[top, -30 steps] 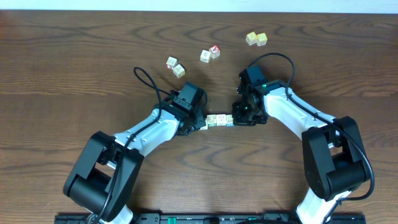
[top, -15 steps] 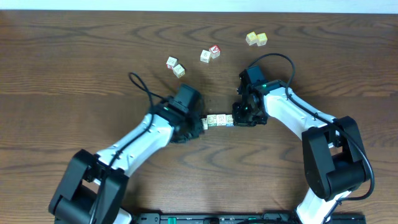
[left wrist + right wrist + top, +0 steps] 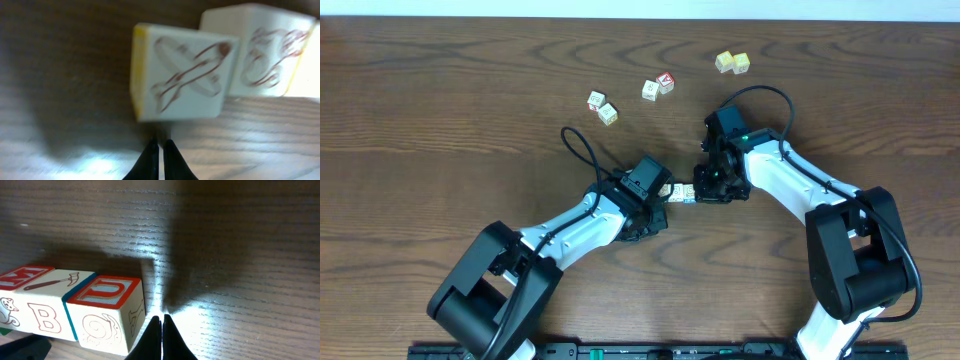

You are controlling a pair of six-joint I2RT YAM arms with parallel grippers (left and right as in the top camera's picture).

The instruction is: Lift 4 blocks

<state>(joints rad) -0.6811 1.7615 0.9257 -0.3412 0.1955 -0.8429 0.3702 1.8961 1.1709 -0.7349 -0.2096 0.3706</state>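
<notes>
A short row of pale alphabet blocks lies on the table between my two grippers. My left gripper is shut and empty at the row's left end and hides part of it from above. In the left wrist view its tips sit just below a block with a plane drawing, with another block beside it. My right gripper is shut and empty at the row's right end. Its tips stand beside the D block, which adjoins a B block.
Loose cubes lie farther back: a pair at left, a whitish cube next to a red-letter cube, and two yellowish cubes at back right. Both arms' cables loop above the table.
My left arm drew back to the left, then swung right again, and its gripper now sits farther right over the row's left end. The right arm has stayed put.
</notes>
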